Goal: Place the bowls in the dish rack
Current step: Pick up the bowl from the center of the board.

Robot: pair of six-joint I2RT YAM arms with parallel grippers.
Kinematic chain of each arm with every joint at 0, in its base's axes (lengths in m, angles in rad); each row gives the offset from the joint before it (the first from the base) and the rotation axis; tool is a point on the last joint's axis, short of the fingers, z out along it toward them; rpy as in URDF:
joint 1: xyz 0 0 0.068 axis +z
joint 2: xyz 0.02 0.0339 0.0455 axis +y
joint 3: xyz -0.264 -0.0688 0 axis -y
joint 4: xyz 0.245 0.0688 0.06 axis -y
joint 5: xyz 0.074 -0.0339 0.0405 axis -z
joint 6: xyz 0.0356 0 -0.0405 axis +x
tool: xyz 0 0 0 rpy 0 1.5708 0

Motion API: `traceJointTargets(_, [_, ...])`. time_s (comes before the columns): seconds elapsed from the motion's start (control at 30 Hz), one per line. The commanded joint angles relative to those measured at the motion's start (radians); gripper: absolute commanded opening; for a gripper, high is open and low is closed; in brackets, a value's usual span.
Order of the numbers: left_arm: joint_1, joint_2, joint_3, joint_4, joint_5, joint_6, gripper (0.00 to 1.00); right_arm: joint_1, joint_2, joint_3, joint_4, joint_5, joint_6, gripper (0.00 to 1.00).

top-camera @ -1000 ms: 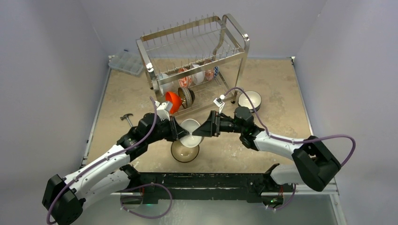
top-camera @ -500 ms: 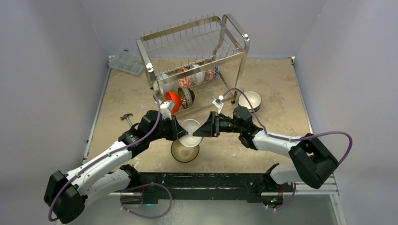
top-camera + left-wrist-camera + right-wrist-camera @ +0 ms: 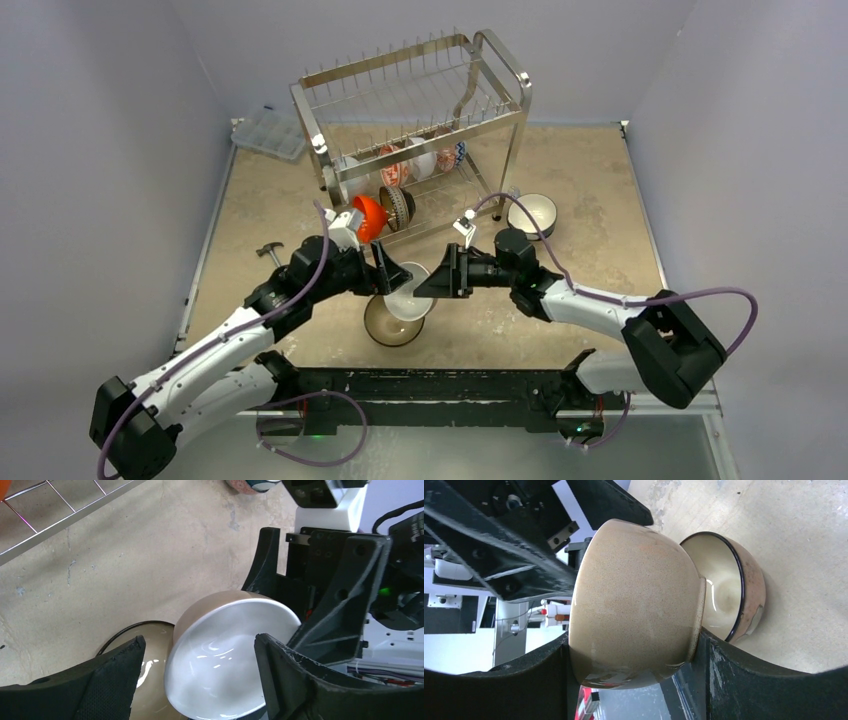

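Hanging mid-frame below the shiny steel wire dish rack (image 3: 425, 143), the tan glazed ceramic bowl (image 3: 410, 298) is pinched across its slick belly by the right gripper (image 3: 432, 283) alone, the left gripper (image 3: 388, 283) with jaws spread wide, so it may slip onto the brown dark-rimmed bowl (image 3: 385, 328) beneath.

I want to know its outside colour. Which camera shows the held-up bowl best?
The right wrist view: the round tan glazed ceramic bowl fills it, its outside showing, pinched by the right end effector. The left wrist view shows mainly its white inside. The top view shows it only small.
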Motion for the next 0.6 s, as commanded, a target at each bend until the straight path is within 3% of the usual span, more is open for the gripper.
traceJointTargets(0.0, [0.014,-0.055,0.005,0.033,0.006,-0.032,0.82,-0.007,-0.051,0.027,0.003,0.007,-0.030,0.00])
traceJointTargets(0.2, [0.116,-0.117,-0.033,0.031,0.096,-0.059,0.90,-0.025,-0.055,0.041,-0.042,0.013,-0.057,0.00])
traceJointTargets(0.33, [0.249,-0.139,-0.044,0.021,0.231,-0.059,0.91,-0.041,-0.052,0.056,-0.064,0.011,-0.076,0.00])
traceJointTargets(0.57, [0.393,-0.152,-0.018,-0.075,0.325,-0.011,0.94,-0.087,-0.029,0.138,-0.160,0.023,-0.167,0.00])
